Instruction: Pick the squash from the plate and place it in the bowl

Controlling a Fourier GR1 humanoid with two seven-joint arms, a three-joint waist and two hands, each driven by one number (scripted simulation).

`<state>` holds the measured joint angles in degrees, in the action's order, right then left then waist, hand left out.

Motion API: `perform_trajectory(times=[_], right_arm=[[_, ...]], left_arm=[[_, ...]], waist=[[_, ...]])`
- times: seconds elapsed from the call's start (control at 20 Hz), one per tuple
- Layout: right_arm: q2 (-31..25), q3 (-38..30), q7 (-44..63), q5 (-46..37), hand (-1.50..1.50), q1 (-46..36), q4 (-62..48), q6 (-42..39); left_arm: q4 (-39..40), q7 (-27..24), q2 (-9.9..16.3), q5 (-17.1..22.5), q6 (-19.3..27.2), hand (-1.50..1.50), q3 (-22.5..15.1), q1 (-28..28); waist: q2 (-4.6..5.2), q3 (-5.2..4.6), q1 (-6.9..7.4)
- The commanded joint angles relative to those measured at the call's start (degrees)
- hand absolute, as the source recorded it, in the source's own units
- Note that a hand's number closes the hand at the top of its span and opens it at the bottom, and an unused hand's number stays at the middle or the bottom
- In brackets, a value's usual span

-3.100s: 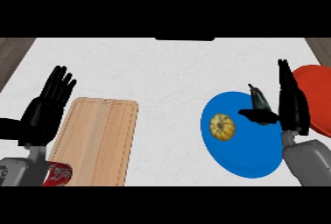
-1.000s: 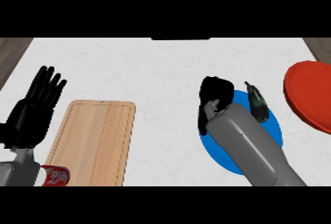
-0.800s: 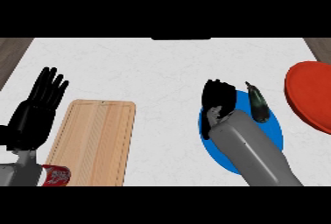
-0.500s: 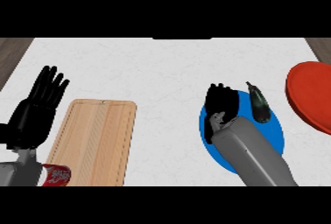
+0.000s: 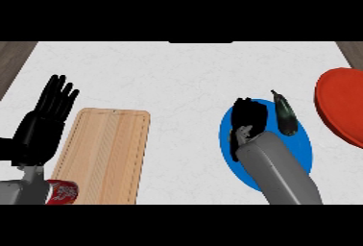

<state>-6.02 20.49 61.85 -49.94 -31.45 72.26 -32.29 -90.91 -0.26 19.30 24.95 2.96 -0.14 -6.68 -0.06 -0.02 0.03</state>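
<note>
Since three seconds ago the right hand (image 5: 249, 117) has come off the plate's far-right edge and is now lying over the middle of the blue plate (image 5: 303, 149), where the yellow squash was sitting; over the last second it has been sliding slightly toward the near side, the grey forearm covering more of the plate. The squash itself is not showing now: the hand and forearm are hiding that spot, so its shape, colour and the way it is pointing cannot be told. The right fingers are pointing away from the robot and bending down onto the plate, but whether they are closing round anything cannot be told. Just right of those fingers a dark, slim vegetable (image 5: 285, 113) is lying on the plate's far-right rim, its long axis running away from the robot and leaning a little left at the far tip. Further right of the fingers, apart from the plate, the red bowl (image 5: 340, 113) is sitting at the edge of view. The left hand (image 5: 44, 124) is resting at the left, fingers straight and spread upward, beside the wooden board (image 5: 106, 153); below it a red can (image 5: 62, 192) is showing.
</note>
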Motion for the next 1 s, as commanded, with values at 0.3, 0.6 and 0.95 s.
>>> perform_trajectory(times=[0.3, 0.6, 0.95], right_arm=[[0.6, 0.3, 0.1, -5.6, 1.50, -0.8, -7.0, -5.8], [0.8, 0.3, -3.5, -9.5, 1.50, -1.2, -6.4, -7.8], [-11.8, 4.1, -33.8, -4.3, 1.50, 7.1, 4.1, -5.5]], left_arm=[[3.7, -1.8, -1.1, -1.2, -2.1, 0.00, 1.3, -0.5], [1.7, 1.2, -0.6, -1.5, -2.7, 0.00, 2.8, -1.5], [0.0, 1.1, 0.2, -0.2, -3.3, 0.00, 4.9, 2.0]], waist=[[0.15, -0.01, 0.10], [0.03, 0.02, 0.05], [-0.72, 0.17, -1.96]])
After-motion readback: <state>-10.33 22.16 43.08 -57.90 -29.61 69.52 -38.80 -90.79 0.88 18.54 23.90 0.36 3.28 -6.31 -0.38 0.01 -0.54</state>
